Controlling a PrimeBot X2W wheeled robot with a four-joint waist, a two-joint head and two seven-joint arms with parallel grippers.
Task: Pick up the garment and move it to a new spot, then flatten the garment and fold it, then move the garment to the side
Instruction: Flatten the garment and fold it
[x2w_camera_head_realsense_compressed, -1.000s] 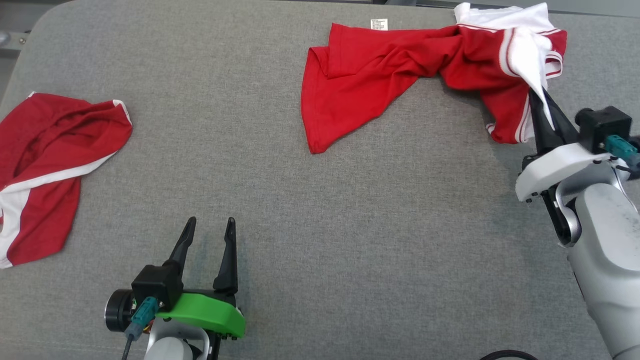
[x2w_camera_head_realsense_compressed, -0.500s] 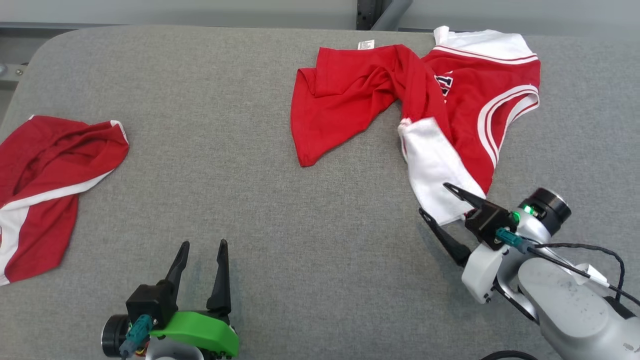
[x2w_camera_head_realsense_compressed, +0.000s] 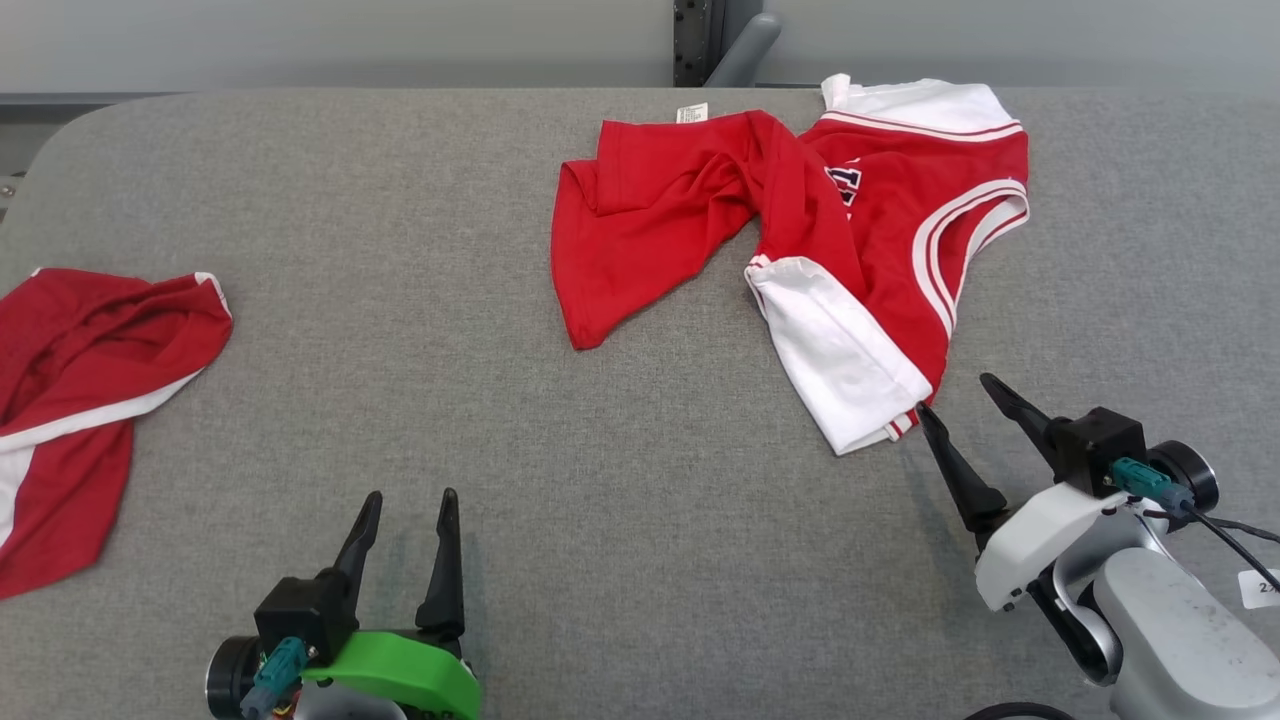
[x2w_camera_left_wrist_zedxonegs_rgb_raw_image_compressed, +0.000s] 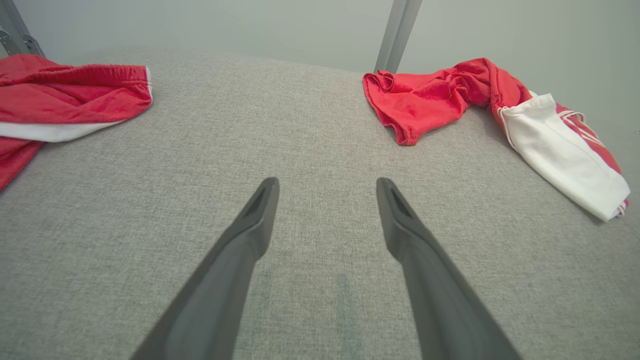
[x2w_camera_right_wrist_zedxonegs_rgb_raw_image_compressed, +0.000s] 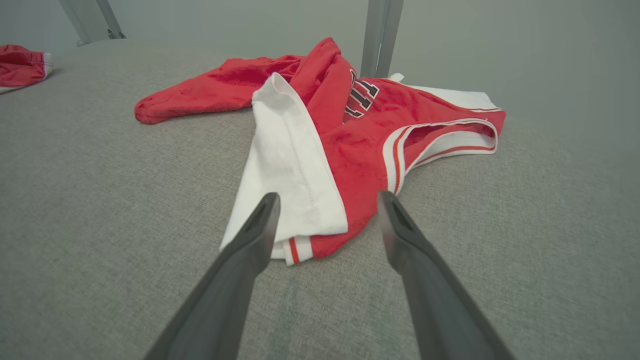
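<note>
The garment (x2w_camera_head_realsense_compressed: 800, 230) is a red jersey with white trim and a white panel, lying crumpled on the grey table (x2w_camera_head_realsense_compressed: 400, 300) at the back right. My right gripper (x2w_camera_head_realsense_compressed: 952, 393) is open and empty, its fingertips just short of the jersey's white near corner (x2w_camera_right_wrist_zedxonegs_rgb_raw_image_compressed: 290, 200). In the right wrist view the garment (x2w_camera_right_wrist_zedxonegs_rgb_raw_image_compressed: 350, 140) spreads out ahead of the open right gripper (x2w_camera_right_wrist_zedxonegs_rgb_raw_image_compressed: 328, 195). My left gripper (x2w_camera_head_realsense_compressed: 412, 494) stands open over bare table at the front left, far from the garment (x2w_camera_left_wrist_zedxonegs_rgb_raw_image_compressed: 450, 95); the left wrist view looks along the left gripper (x2w_camera_left_wrist_zedxonegs_rgb_raw_image_compressed: 327, 182).
A second red and white cloth (x2w_camera_head_realsense_compressed: 90, 380) lies bunched at the table's left edge. A metal post (x2w_camera_head_realsense_compressed: 700, 40) rises behind the table's far edge, close to the jersey. Bare grey surface stretches between the two cloths.
My right gripper has opened and let go of the jersey's white part. The jersey has dropped and spread on the table, and the gripper has drawn back toward the front. The head camera shifted.
</note>
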